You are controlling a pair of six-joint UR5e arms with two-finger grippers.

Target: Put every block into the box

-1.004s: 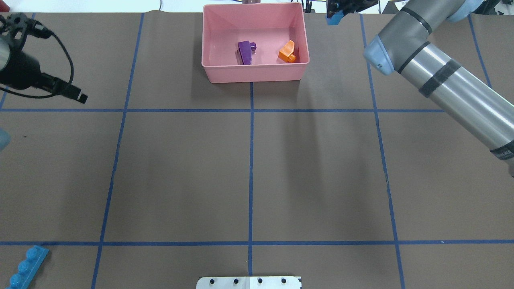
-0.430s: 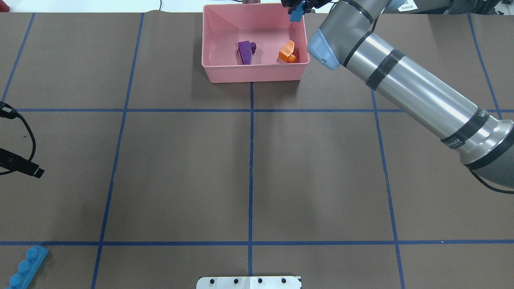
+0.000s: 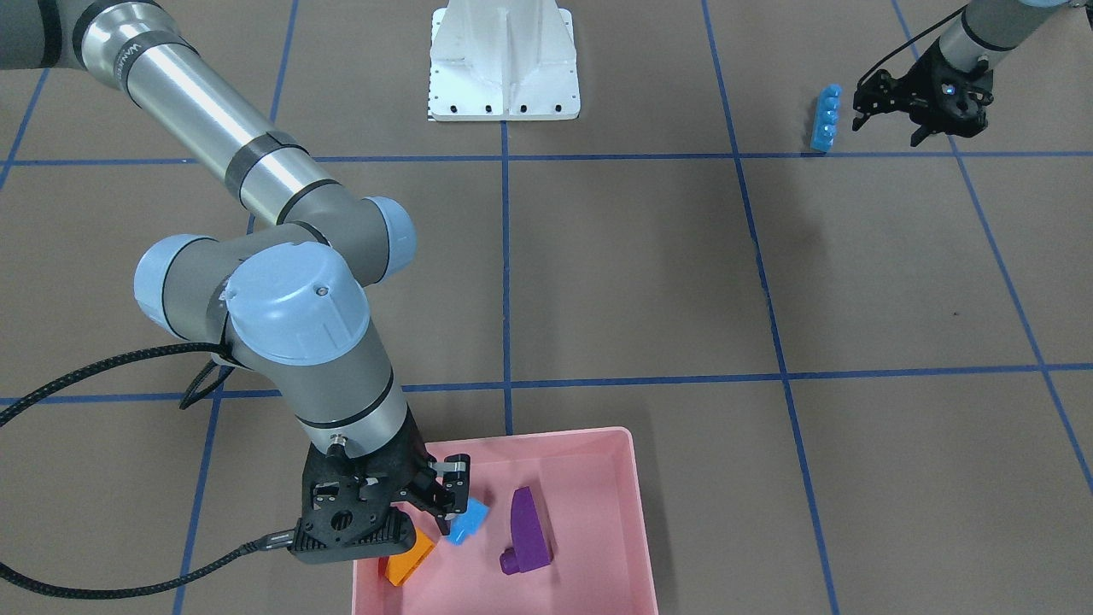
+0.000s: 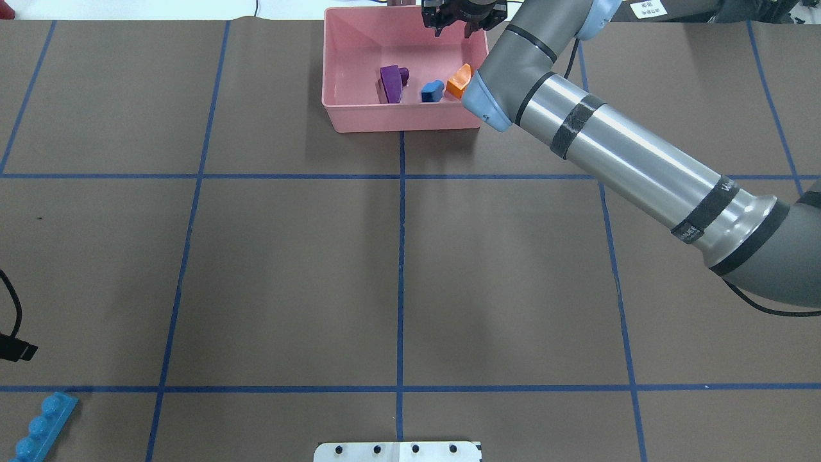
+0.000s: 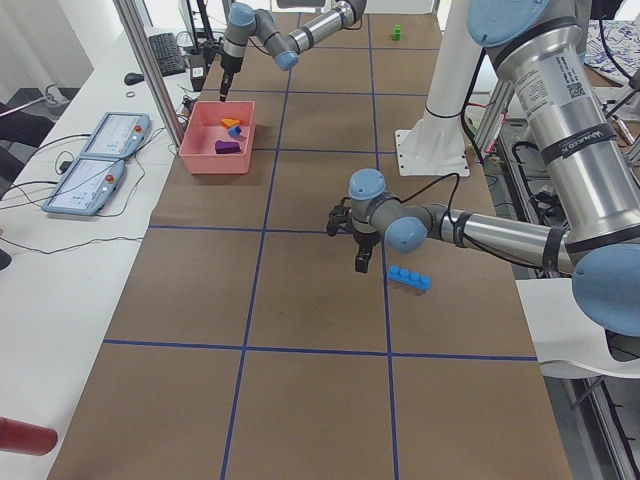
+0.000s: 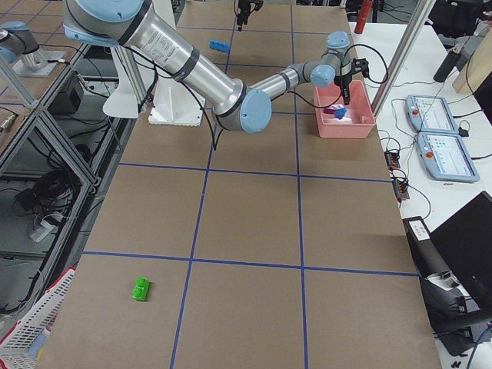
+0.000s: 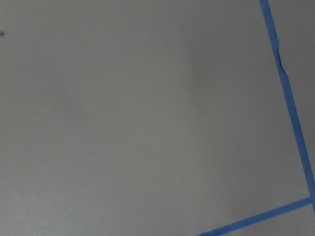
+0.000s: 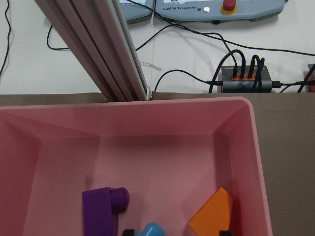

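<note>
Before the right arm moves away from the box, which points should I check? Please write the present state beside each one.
1. Small blue block lies free inside the box: ok.
2. Right gripper open and empty: ok.
3. Purple block and orange block in the box: ok.
4. Long blue block in the box: not ok, it is on the table beside the left gripper.
5. Green block in the box: not ok, it is on the table.
</note>
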